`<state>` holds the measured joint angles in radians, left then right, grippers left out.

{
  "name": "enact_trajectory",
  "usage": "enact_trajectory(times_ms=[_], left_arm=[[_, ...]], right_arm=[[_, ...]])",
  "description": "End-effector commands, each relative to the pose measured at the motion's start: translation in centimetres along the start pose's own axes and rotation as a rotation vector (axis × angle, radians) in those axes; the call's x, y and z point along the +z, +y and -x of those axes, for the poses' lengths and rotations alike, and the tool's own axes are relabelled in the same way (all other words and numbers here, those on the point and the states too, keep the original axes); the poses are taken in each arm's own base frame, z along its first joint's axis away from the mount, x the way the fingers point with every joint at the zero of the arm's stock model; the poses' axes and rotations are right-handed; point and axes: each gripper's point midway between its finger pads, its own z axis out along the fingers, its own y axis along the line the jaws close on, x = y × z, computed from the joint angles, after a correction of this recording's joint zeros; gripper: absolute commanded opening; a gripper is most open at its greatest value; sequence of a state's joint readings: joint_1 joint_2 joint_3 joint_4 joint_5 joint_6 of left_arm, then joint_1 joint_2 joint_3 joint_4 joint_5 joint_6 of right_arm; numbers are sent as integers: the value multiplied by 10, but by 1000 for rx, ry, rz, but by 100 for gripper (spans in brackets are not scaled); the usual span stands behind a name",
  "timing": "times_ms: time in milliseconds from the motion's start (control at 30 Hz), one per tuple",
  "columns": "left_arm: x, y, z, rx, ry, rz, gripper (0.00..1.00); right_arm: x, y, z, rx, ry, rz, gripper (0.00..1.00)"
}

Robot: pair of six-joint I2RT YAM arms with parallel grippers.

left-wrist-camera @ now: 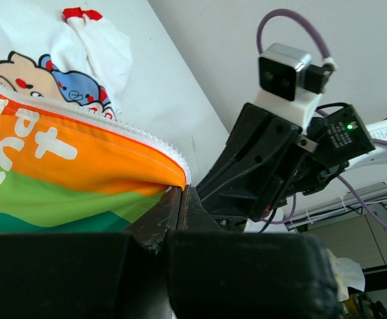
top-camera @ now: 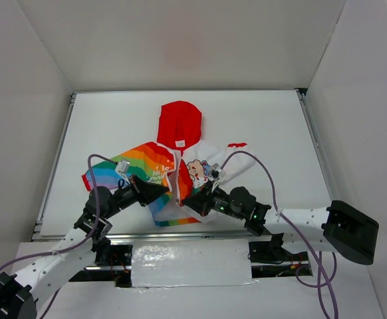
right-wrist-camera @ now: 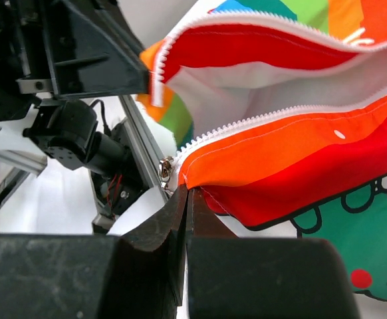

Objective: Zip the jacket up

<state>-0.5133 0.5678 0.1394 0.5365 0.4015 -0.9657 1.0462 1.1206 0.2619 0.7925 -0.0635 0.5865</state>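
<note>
Left fingers (left-wrist-camera: 161, 218) clamped on striped jacket (left-wrist-camera: 60, 166) hem, right fingers (right-wrist-camera: 172, 218) pinching other hem (unzipped)

The white table (top-camera: 260, 126) bears the jacket (top-camera: 170, 163), unzipped, its near hem seemingly lifted.

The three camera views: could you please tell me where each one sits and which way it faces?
Top external: above and behind the robot, looking down on the table and jacket; the left gripper and right gripper show, meeting at the hem.
Left wrist: looks along its shut fingers, pinching the striped edge, toward the right gripper.
Right wrist: looks along its shut fingers, pinching the hem by the zipper pull, toward the left gripper.
Shared: both wrist views show the white zipper teeth.
</note>
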Motion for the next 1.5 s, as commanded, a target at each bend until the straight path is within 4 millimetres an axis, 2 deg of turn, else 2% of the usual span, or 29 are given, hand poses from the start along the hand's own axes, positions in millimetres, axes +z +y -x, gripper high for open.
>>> enact_trajectory(times_ms=[0,367,1033,1300,1467], left_arm=[[0,-25,11,3,-38,-106,0],[0,-9,3,-147,-5,1,0],[-2,-13,-5,-200,15,-49,0],[-2,-15,-4,-199,12,-53,0],[-2,-16,2,-182,-6,-39,0]], right_arm=[[11,10,28,31,-90,11,0],[13,17,40,25,-127,34,0],[18,24,45,30,-130,52,0],[20,23,46,34,-127,43,0],[19,20,39,34,-112,41,0]])
